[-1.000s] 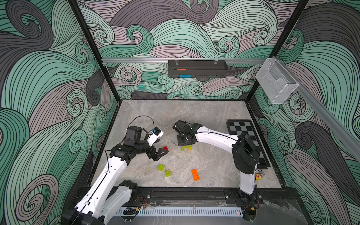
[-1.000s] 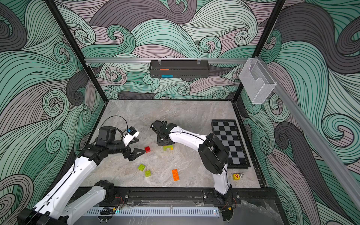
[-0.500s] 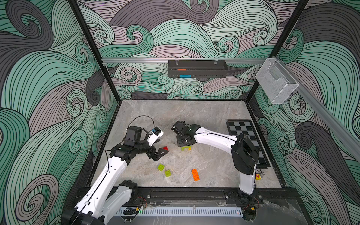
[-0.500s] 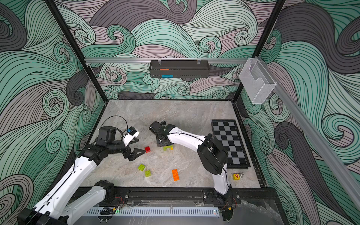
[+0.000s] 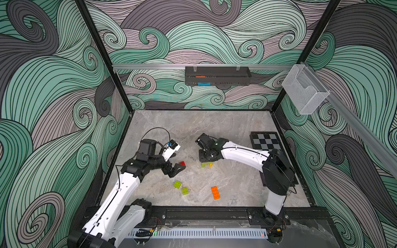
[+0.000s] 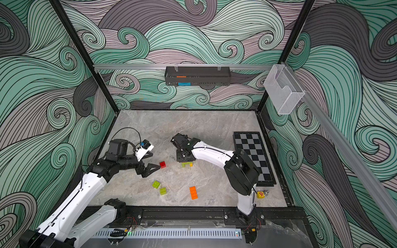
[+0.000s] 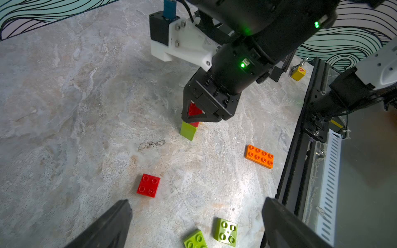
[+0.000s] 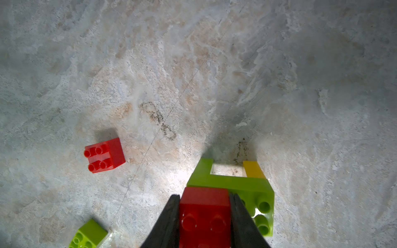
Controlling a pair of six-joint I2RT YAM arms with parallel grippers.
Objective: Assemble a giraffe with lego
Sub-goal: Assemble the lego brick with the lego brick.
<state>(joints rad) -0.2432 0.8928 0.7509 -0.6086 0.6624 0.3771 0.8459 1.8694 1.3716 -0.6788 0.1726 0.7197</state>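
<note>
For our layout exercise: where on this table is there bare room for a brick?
Free: the far table, from the back wall to the left arm and chessboard; between the orange brick and the right arm's base. Crowded: around the loose red brick, two green bricks and unfinished figure.

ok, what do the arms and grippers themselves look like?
Both arms, left arm and right arm, have white link shells with chunky black joint housings. The left gripper and right gripper carry matte black wedge-shaped fingers. A thin black cable loops over the left wrist, beside a white camera mount with a blue plug. Green lights glow on the right wrist.
</note>
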